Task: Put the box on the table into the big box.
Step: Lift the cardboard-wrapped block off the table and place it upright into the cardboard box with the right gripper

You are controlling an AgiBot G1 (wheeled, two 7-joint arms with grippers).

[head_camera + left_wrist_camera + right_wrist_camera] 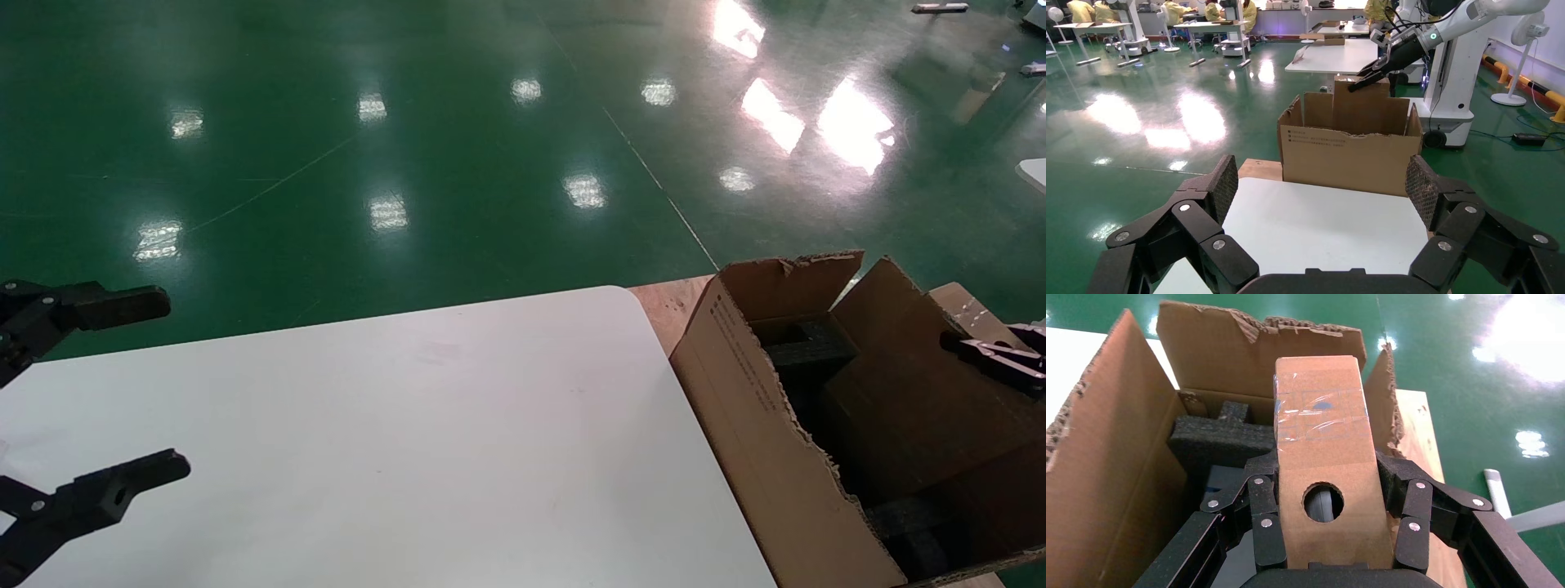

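A glossy green floor (409,122) runs out beyond my white table (409,425), which stands bare in front of me. The big box (760,457) sits just off the table's right edge, its ragged flaps standing up. My right gripper (1332,530) is clamped on the box (1324,453), one finger on each long side, holding it over the open mouth of the big box with the dark foam (1220,438) below. I judge I'm at the placing step: the next move calls for lowering the box down past the torn rim and then letting go. Room is tight there; the flaps stand close on both sides and the foam takes up part of the floor. My left gripper (122,392) hangs spread wide over the table's left side, holding nothing and well apart from the work.
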